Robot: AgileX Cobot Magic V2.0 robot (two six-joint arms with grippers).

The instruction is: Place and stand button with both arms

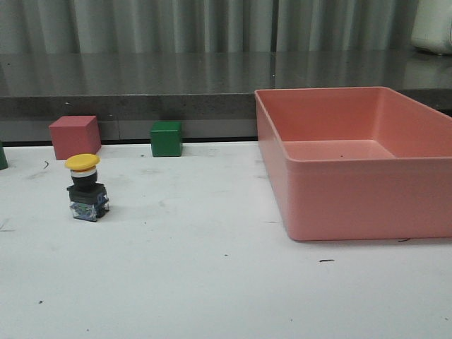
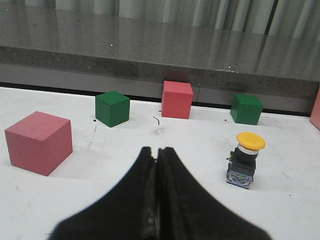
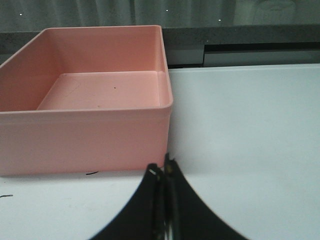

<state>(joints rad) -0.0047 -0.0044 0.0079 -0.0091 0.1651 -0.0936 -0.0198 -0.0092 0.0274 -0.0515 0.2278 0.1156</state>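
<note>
The button (image 1: 86, 187) stands upright on the white table at the left, yellow cap on top, black collar and dark boxy base below. It also shows in the left wrist view (image 2: 244, 160), standing apart from my left gripper (image 2: 157, 150), which is shut and empty, some way short of it. My right gripper (image 3: 163, 166) is shut and empty over the table, close to the near corner of the pink bin (image 3: 100, 127). Neither arm shows in the front view.
The large pink bin (image 1: 353, 205) fills the right of the table. A pink cube (image 1: 74, 136) and a green cube (image 1: 166, 138) stand at the back behind the button. The left wrist view shows another pink cube (image 2: 39, 142) and green cube (image 2: 112, 108). A grey ledge (image 1: 141, 88) runs along the back.
</note>
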